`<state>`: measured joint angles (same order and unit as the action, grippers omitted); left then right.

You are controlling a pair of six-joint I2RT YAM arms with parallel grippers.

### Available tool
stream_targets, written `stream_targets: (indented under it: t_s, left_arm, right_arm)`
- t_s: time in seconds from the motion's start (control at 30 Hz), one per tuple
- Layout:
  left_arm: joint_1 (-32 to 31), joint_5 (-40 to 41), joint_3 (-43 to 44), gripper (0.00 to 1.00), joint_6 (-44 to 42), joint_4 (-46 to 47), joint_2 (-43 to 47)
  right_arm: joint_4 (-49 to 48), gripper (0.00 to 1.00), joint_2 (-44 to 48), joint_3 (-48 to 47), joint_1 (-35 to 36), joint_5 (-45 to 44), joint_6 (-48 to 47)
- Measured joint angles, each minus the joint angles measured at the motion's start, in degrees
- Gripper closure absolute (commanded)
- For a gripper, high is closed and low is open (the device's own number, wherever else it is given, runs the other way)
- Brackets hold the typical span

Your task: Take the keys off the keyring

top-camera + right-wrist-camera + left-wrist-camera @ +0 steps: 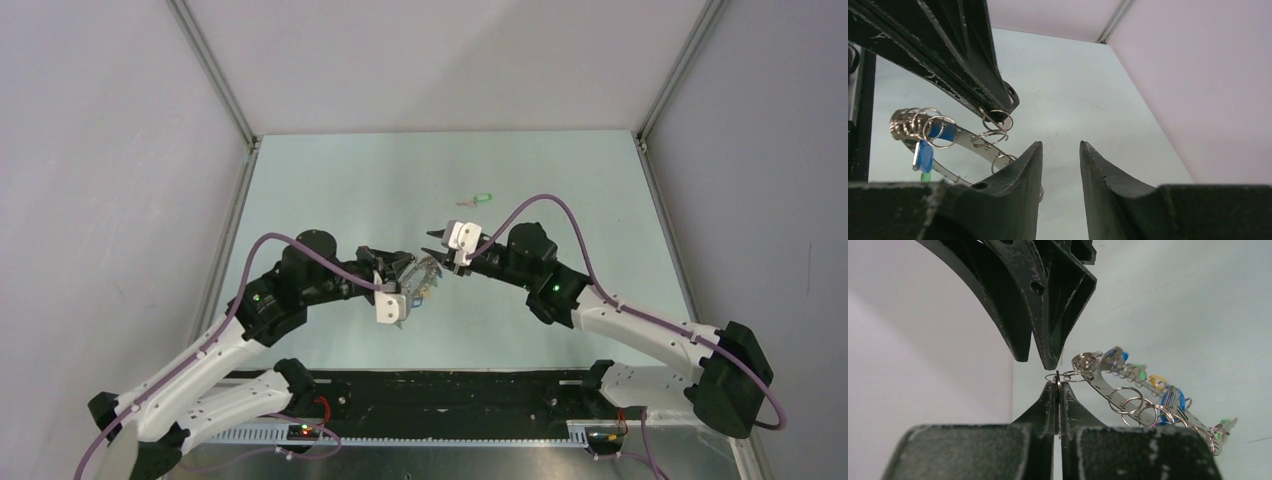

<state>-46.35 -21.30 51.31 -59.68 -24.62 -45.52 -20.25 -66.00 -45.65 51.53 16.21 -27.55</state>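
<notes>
Over pale table (400,180), left gripper (1057,388) pinches keyring (1103,387); right gripper (1060,150) gapes beside

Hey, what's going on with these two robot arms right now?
The arms are working keys off a keyring. The left gripper has its jaws shut on a small wire loop of the keyring, with the coloured keys hanging from it. The right gripper faces it closely, jaws open, gripping nothing. One green key lies loose on the table beyond.
</notes>
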Motion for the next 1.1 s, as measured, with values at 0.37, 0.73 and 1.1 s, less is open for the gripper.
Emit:
stream_targets:
  t_s: [0.37, 0.73, 1.1]
  left_arm:
    - [0.0, -1.0, -0.5, 1.0, -0.9, 0.1, 0.2]
    - [0.0, -1.9, -1.0, 1.0, -1.9, 0.0, 0.3]
    - [0.0, -3.6, -1.9, 1.0, -4.4, 0.0, 1.9]
  right_arm:
    - [8.0, 0.67, 1.2, -1.4, 0.2, 5.6, -1.2]
    - [8.8, 0.68, 2.6, -1.6, 0.5, 9.9, -1.2]
    - [8.3, 0.68, 1.6, -2.1, 0.9, 12.4, -0.5]
